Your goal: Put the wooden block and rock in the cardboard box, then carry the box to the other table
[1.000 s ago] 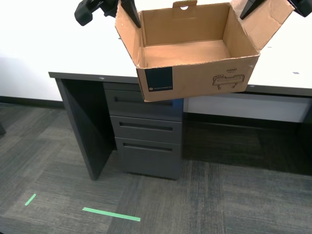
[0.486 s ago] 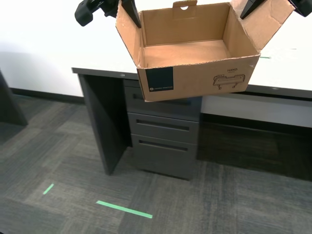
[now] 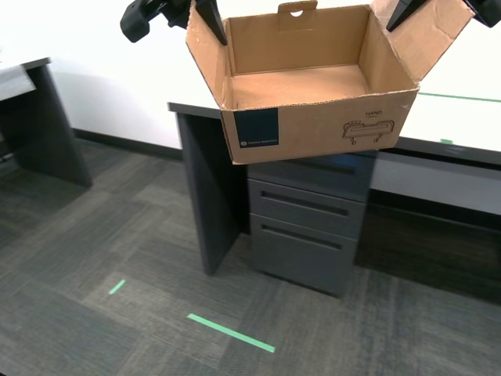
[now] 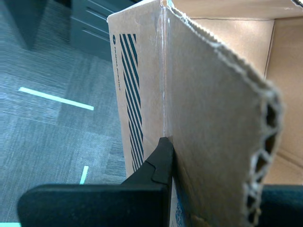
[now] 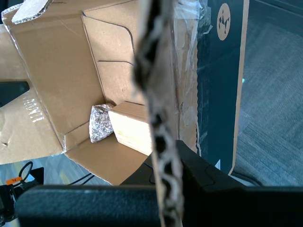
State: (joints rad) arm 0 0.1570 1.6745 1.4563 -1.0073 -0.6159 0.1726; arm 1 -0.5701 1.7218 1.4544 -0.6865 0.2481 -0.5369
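Observation:
The cardboard box (image 3: 313, 117) hangs in the air, open at the top, with a dark blue label on its front. An arm grips each raised side flap, at the top of the exterior view. My first gripper (image 5: 168, 165) is shut on one flap's edge. Inside the box, the rock (image 5: 100, 123) lies against the wooden block (image 5: 130, 127) on the floor. My second gripper (image 4: 215, 182) is shut on the other flap. The exterior view shows neither block nor rock. Behind the box stands a table (image 3: 470, 117), white-topped with green tape marks.
A dark drawer unit (image 3: 305, 235) and a dark side panel (image 3: 200, 188) stand under the white table. Another dark desk (image 3: 39, 110) is at the exterior view's left. Green tape strips (image 3: 231, 333) lie on the grey carpet.
The whole background has slid toward the exterior view's right, so the camera has moved. The box and both arms keep the same place in the picture.

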